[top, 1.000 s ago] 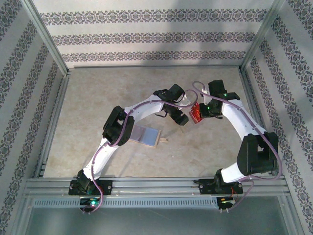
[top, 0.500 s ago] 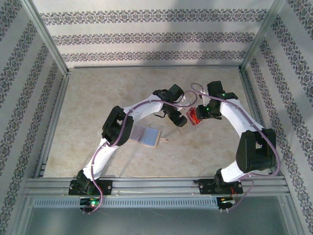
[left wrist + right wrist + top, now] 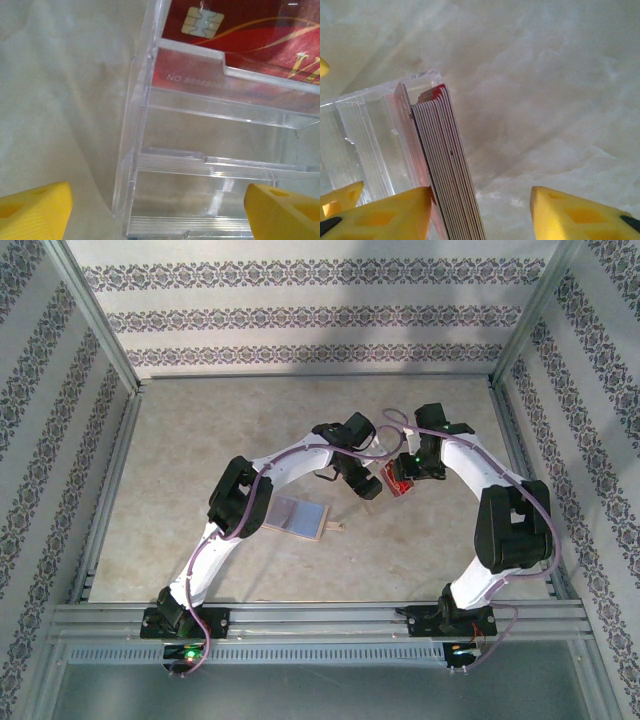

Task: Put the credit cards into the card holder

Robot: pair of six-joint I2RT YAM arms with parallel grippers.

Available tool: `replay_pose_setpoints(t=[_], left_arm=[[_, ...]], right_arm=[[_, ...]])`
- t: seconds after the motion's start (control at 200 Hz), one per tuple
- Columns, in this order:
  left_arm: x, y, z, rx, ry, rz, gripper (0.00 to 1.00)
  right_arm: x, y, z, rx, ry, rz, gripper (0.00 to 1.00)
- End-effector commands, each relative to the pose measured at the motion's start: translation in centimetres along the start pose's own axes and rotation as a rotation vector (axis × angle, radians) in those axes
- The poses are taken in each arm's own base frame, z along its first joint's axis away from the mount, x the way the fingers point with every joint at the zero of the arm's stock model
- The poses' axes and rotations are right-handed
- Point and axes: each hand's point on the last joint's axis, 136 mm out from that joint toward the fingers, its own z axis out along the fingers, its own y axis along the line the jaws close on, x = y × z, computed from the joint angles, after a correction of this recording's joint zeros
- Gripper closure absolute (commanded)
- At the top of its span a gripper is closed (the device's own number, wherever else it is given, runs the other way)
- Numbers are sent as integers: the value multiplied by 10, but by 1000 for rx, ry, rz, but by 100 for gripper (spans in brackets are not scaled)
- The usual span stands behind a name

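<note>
The credit cards [image 3: 447, 165] form a red stack standing on edge in a clear plastic rack [image 3: 365, 130]. My right gripper [image 3: 481, 196] is open around the stack, its left finger [image 3: 395, 212] against the cards and its right finger well apart. In the left wrist view the front card [image 3: 250, 25] shows its chip above the rack's vacant slots [image 3: 200, 125]. My left gripper [image 3: 157, 212] is open, its fingers wide on either side of the rack's near end. From above, both grippers [image 3: 368, 488] [image 3: 403, 476] meet at the cards [image 3: 397, 483]. A pink and blue board lies to the left.
Metal rails and patterned walls [image 3: 300, 315] close in the beige table [image 3: 200, 440] on three sides. My left arm's elbow [image 3: 238, 502] hangs over the pink and blue board's left edge. A small tan tab [image 3: 336, 527] sticks out from the board's right side.
My right gripper has opened and come down around the red cards. The right wrist has shifted slightly left. The left gripper stays open.
</note>
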Motion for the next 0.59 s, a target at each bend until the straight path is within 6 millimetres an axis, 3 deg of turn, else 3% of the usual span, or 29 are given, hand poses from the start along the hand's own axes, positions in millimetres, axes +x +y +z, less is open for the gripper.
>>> replay_pose_setpoints(t=[0.0, 0.175, 0.395, 0.59], left_arm=[[27, 1, 0, 1, 91, -23, 11], [28, 1, 1, 2, 96, -24, 11], [29, 0, 0, 1, 99, -19, 11], [29, 1, 1, -2, 100, -19, 11]], right_arm=[[-13, -7, -7, 27, -29, 21, 49], [-10, -10, -18, 18, -43, 36, 58], [-2, -3, -14, -16, -18, 26, 75], [-4, -3, -26, 11, -40, 1, 77]])
